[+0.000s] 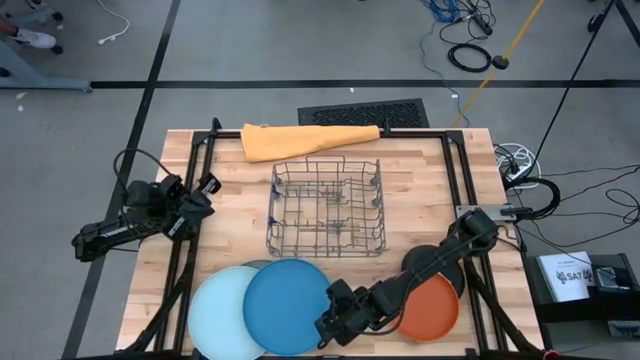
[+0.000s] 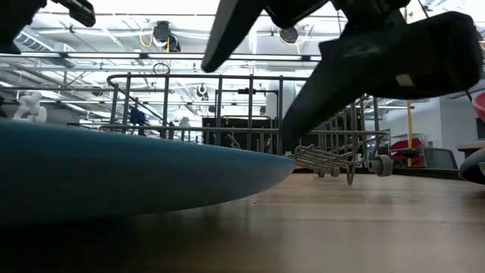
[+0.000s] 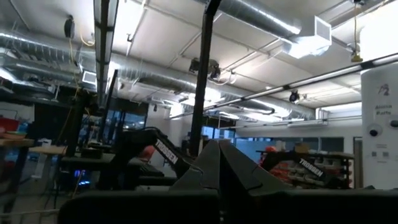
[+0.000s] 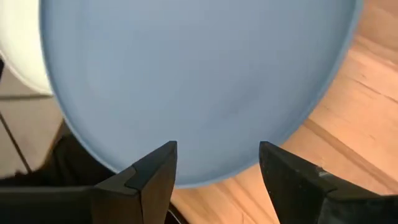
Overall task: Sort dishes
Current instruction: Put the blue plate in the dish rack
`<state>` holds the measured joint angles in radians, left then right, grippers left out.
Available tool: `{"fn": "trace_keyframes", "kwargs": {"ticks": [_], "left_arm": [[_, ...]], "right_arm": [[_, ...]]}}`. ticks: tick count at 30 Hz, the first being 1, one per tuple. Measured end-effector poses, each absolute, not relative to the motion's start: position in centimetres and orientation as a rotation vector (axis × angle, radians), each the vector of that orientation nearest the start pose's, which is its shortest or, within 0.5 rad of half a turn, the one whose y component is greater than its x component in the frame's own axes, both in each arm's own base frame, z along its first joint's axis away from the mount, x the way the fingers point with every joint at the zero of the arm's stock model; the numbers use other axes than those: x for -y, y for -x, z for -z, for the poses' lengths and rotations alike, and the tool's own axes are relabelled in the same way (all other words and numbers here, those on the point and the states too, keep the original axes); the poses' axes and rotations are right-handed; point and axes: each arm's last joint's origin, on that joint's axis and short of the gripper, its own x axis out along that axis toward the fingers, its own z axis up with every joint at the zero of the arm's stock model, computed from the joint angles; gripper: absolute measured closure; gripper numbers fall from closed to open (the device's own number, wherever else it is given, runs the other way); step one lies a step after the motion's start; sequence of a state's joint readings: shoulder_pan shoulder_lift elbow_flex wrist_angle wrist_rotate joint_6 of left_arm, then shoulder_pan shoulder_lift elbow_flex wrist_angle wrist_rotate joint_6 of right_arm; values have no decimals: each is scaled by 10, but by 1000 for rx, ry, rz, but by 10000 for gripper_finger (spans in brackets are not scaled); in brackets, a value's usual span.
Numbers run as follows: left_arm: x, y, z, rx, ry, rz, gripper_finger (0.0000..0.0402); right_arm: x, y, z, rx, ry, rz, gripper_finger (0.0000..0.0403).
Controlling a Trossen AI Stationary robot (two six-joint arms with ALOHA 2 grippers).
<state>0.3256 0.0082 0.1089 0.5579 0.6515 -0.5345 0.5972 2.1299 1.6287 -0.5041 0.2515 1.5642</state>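
The right gripper (image 1: 327, 328) sits low at the six o'clock edge of the table (image 1: 420, 190), its jaws about half open with nothing between them, pointing at the rim of the blue plate (image 1: 287, 305). In the right wrist view that rim lies just past the fingertips (image 4: 163, 155), lined up with the gap but not yet inside it.

The blue plate lies flat, overlapping the light blue plate (image 1: 220, 312) at its nine o'clock side, with a grey plate (image 1: 262, 265) peeking out behind both. Being round, it has no long axis to speak of; it faces straight up, and the edge offered to the gripper is the one at about four o'clock. The orange plate (image 1: 432, 308) rests at the gripper's three o'clock side under the right arm, half on a black plate (image 1: 440, 266).

What worries me is the flatness. A plate lying on wood gives the fingers little to bite, so I'd guess a push forward could shove it across the light blue one instead of catching the rim. A shallow pinch could also let it swing and slip once lifted. The arm's elbow hangs over the orange plate and might nudge it.

The wire rack (image 1: 327, 208) stands empty at table centre, orange cloth (image 1: 305, 139) at twelve o'clock. The left gripper (image 1: 205, 186) waits at nine o'clock, closed on nothing.
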Motion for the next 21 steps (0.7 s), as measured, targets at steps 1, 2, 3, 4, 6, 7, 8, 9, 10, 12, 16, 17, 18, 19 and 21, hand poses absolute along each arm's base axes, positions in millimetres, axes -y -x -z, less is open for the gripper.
{"fn": "trace_keyframes", "kwargs": {"ticks": [1,2,3,4,6,7,8,9,10,12,16,17,18,19,21], "left_arm": [[-4,-68,-245,470,210,455,401],[-5,-69,-244,464,213,453,401],[-5,-69,-243,453,219,450,401],[-5,-70,-242,442,226,448,401],[-5,-71,-241,426,235,444,401],[-5,-71,-240,420,239,443,401],[-6,-72,-240,414,242,441,401],[-6,-72,-239,408,246,440,401],[-6,-72,-239,408,246,440,401],[-6,-72,-240,410,245,440,401],[-6,-72,-239,410,245,440,401],[-6,-72,-239,410,245,440,401],[-6,-72,-239,409,245,440,401],[-6,-72,-239,409,246,440,401],[-6,-72,-239,407,247,439,401]], "right_arm": [[-251,-380,-180,-907,-1030,459,183],[-251,-378,-179,-908,-1039,477,183],[-251,-377,-177,-913,-1046,500,183],[-251,-376,-176,-919,-1050,518,183],[-250,-375,-175,-925,-1058,537,183],[-250,-375,-175,-924,-1060,539,183],[-250,-375,-175,-924,-1061,540,183],[-250,-375,-175,-923,-1062,542,183],[-249,-375,-175,-921,-1068,546,183],[-248,-375,-175,-913,-1071,566,183],[-247,-375,-175,-870,-1082,605,183],[-246,-375,-175,-865,-1089,612,183],[-246,-375,-175,-860,-1095,618,183],[-246,-375,-175,-856,-1097,622,183],[-246,-375,-174,-850,-1094,632,183]]}}
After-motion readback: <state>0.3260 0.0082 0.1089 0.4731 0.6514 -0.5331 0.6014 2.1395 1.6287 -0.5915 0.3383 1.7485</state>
